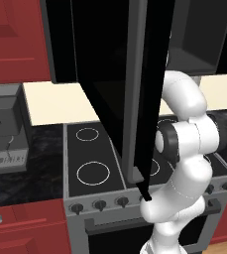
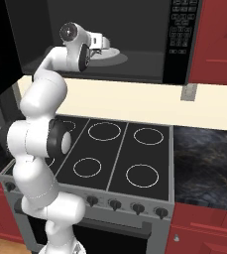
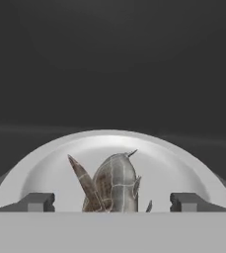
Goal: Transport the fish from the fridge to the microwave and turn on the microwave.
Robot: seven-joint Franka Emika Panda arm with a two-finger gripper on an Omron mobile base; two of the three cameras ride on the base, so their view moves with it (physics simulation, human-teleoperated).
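The microwave (image 2: 135, 30) hangs above the stove, and its black door (image 1: 130, 89) is swung wide open. My arm reaches into its dark cavity. The mottled grey-tan fish (image 3: 114, 180) lies on the pale round turntable plate (image 3: 50, 168), tail fin pointing up-left. My gripper (image 3: 112, 202) is open, with its fingertips (image 3: 35, 202) spread wide on either side of the fish and not touching it. In the right base view the gripper (image 2: 107, 43) hovers just over the plate (image 2: 117, 58). The button panel (image 2: 182, 30) is on the microwave's right side. The fridge is out of view.
Below the microwave is a grey stove (image 2: 110, 149) with six burner rings and a row of knobs along its front. Dark marble counter (image 2: 204, 163) flanks it, with red cabinets (image 2: 219, 34) around. A grey appliance (image 1: 3, 134) stands on the counter to the left.
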